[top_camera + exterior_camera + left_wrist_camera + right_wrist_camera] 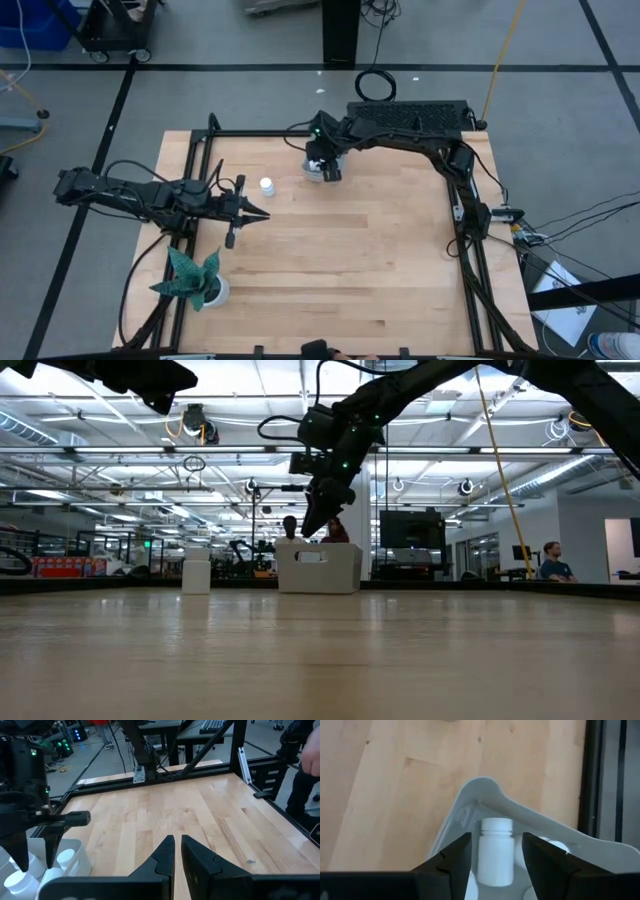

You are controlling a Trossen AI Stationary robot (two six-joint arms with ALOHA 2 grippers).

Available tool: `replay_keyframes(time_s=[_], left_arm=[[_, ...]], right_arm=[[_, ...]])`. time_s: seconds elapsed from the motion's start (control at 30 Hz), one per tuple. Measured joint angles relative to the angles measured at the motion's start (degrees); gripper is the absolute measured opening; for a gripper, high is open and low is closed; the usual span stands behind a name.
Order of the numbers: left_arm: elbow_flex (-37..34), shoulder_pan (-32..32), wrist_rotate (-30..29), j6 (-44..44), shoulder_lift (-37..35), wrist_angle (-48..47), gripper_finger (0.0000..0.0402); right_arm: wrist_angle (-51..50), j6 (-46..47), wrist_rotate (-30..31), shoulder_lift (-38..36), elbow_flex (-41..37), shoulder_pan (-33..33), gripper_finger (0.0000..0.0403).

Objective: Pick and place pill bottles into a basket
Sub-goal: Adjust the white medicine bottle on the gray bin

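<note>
The pale grey-blue basket (313,173) stands on the table near its far edge; it also shows in the low view (320,568). My right gripper (326,165) hovers just above it, open. In the right wrist view a white pill bottle (496,852) lies inside the basket (530,817), between my right fingers, with a gap on each side. More bottles (65,859) show in the basket. One bottle (267,186) stands alone on its base on the table, left of the basket. My left gripper (256,213) is shut and empty, near that bottle.
A green plant in a white pot (197,282) stands at the table's near left corner. Black frame rails (470,200) run along the table's edges. Bare wood lies between the near edge and the basket. People (550,562) are in the room beyond the table.
</note>
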Motion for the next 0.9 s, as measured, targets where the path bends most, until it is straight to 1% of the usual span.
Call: replay_keyframes(time_s=[0.3, 0.4, 0.57, 0.77, 0.9], left_arm=[[0.0, 0.0, 0.0, 0.2, 0.0, 0.2, 0.0035], [0.0, 0.0, 0.0, 0.4, 0.0, 0.2, 0.0035], [0.0, 0.0, 0.0, 0.8, 0.0, 0.1, 0.0035], [0.0, 0.0, 0.0, 1.3, 0.0, 0.1, 0.0035], [0.0, 0.0, 0.0, 1.7, 0.0, 0.1, 0.0035]], right_arm=[[0.3, -0.1, -1.5, 1.6, 0.0, -1.0, 0.0152], [0.0, 0.9, -4.2, 1.9, 0.0, -1.7, 0.0148], [0.3, 0.8, -4.4, 1.8, 0.0, -2.4, 0.0145], [2.2, 0.7, -4.2, 1.8, 0.0, -3.5, 0.0145], [8.5, 1.8, -0.1, 1.6, 0.0, -3.7, 0.0146]])
